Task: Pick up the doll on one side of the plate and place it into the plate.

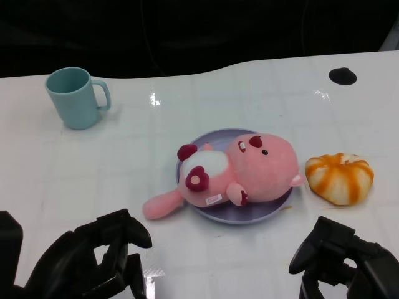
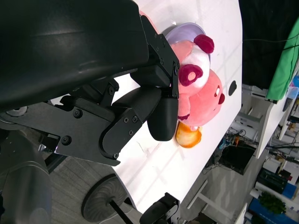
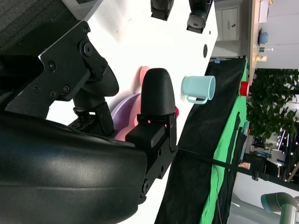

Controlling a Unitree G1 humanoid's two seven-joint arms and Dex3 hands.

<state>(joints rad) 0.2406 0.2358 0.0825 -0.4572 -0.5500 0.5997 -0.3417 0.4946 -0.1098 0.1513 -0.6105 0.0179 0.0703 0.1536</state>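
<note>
Pink doll (image 1: 243,171) lies in purple plate (image 1: 215,215), tail hanging over the rim onto the counter (image 1: 156,131). Left hand (image 1: 100,258) and right hand (image 1: 343,258) both near the front edge, fingers nearly closed, nothing held.

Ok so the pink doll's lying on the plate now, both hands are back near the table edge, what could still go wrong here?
The doll overhangs the purple plate: its tail lies on the table toward the left hand, so a sweep there could drag it back off. The orange bun toy sits close beside the plate, ahead of the right hand, and could get knocked.
</note>
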